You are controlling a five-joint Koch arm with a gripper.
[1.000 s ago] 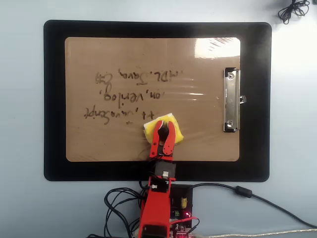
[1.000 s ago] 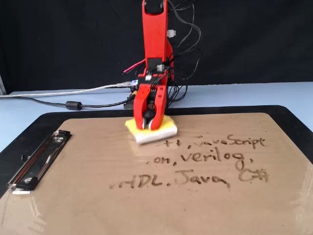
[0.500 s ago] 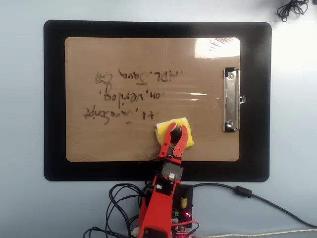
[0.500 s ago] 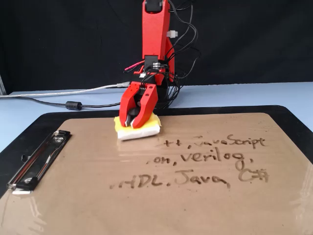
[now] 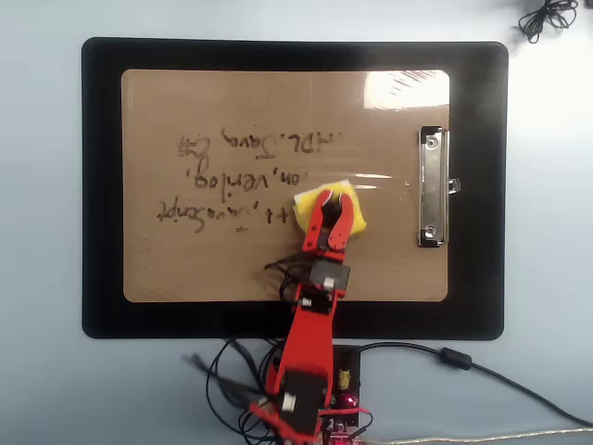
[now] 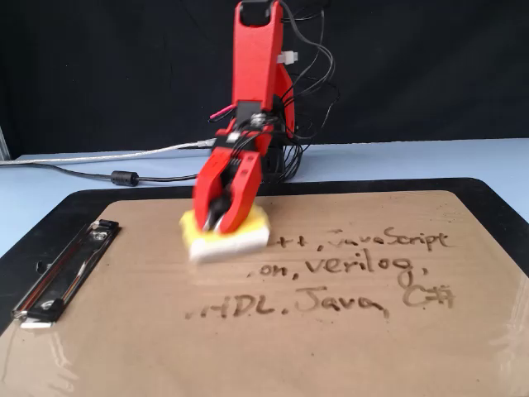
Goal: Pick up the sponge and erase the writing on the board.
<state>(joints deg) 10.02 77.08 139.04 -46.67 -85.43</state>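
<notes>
Your gripper [image 5: 328,206] has carried the sponge [image 5: 353,209] further onto the board [image 5: 185,269] over the last second: from the board's near edge it slid toward the clip [image 5: 432,186], then pushed away from the arm's base. It now sits between the clip and the start of the writing [image 5: 250,176], level with the text line nearest the arm's base. In the fixed view the gripper [image 6: 216,222] and sponge [image 6: 231,241] are smeared with motion, so the stroke is under way. The jaws are pinched on the sponge, which lies flat on the board. The writing looks the same as a second ago: three lines, their clip-side ends already faint. So this sweep has only repositioned the pad. In my judgement, your next stroke should run away from the clip, across the lines.
</notes>
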